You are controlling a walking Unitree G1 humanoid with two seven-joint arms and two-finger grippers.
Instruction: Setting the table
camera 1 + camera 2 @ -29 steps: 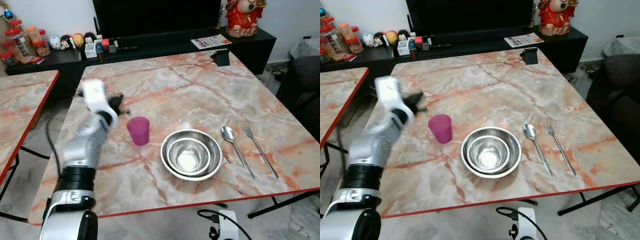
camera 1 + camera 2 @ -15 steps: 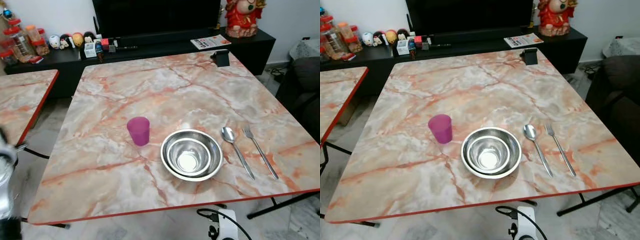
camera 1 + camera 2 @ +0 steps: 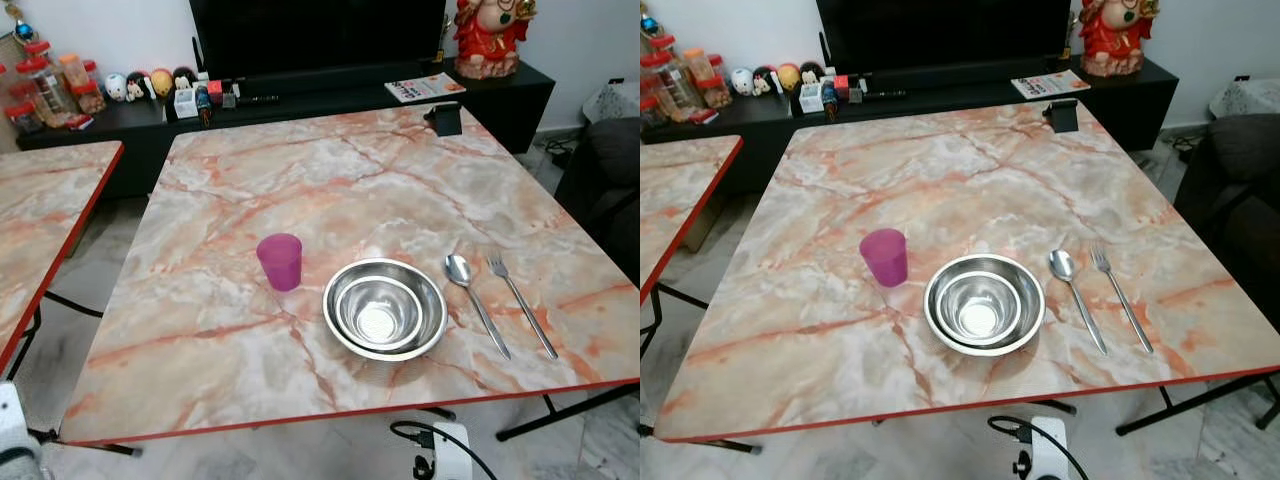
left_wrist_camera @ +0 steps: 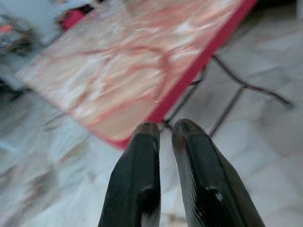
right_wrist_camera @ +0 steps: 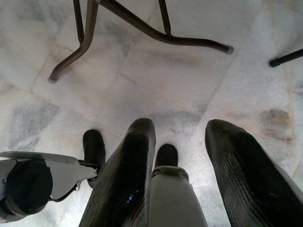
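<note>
Black and narrow, my left gripper (image 4: pixel 165 130) hangs low beside the table's (image 3: pixel 200 330) red edge, fingers nearly touching. On the marble top near the front edge sit a pink cup (image 3: pixel 279 261), nested steel bowls (image 3: pixel 384 308), a spoon (image 3: pixel 474 301) and a fork (image 3: pixel 520 303). My right gripper (image 5: pixel 180 137) hangs over the tiled floor (image 5: pixel 156 75), fingers spread apart.

A square table with a pink-veined marble-pattern top and red edging (image 3: pixel 300 180) carries the setting. Near its six o'clock edge sit two nested shiny steel bowls (image 3: pixel 384 308). At ten o'clock from the bowls, close by, stands an upright magenta plastic cup (image 3: pixel 279 261). At three o'clock lies a steel spoon (image 3: pixel 473 298), then a steel fork (image 3: pixel 520 303) beside it. A small black box (image 3: pixel 446 118) rests at the far one o'clock corner.
</note>
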